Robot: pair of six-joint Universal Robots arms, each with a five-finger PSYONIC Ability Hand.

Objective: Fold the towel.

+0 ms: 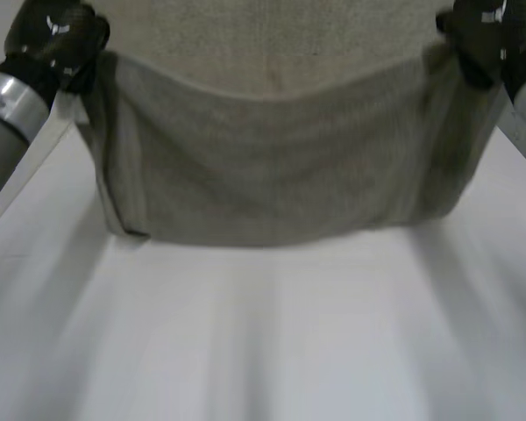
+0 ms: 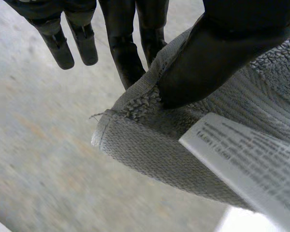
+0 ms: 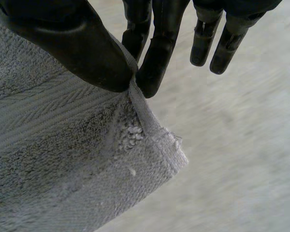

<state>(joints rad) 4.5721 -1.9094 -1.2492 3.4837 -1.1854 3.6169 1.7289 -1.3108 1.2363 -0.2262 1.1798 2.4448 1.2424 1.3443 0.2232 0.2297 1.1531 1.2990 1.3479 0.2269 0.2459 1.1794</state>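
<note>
The towel (image 1: 280, 175) is grey and spreads across the upper half of the head view, from the upper left to the upper right of the frame. It is held up at both ends, and its top edge sags in a shallow curve at the upper centre. The floor shows behind that edge along the top of the frame. The lower fold hangs above the white desk (image 1: 272, 342), which takes up the lower half of the frame.

The left hand (image 1: 53, 39) is at the upper left of the frame, at one top corner of the towel. In the left wrist view its thumb (image 2: 217, 53) clamps the hemmed corner against two fingers (image 2: 128, 53); the other fingers hang straight, clear of the cloth. A white printed label (image 2: 251, 154) sticks out of the towel just beside the thumb.

The right hand (image 1: 482, 39) is at the upper right of the frame, at the opposite corner. In the right wrist view its thumb and two fingers pinch the corner hem between them, with the remaining fingers straight and apart from the towel.
</note>
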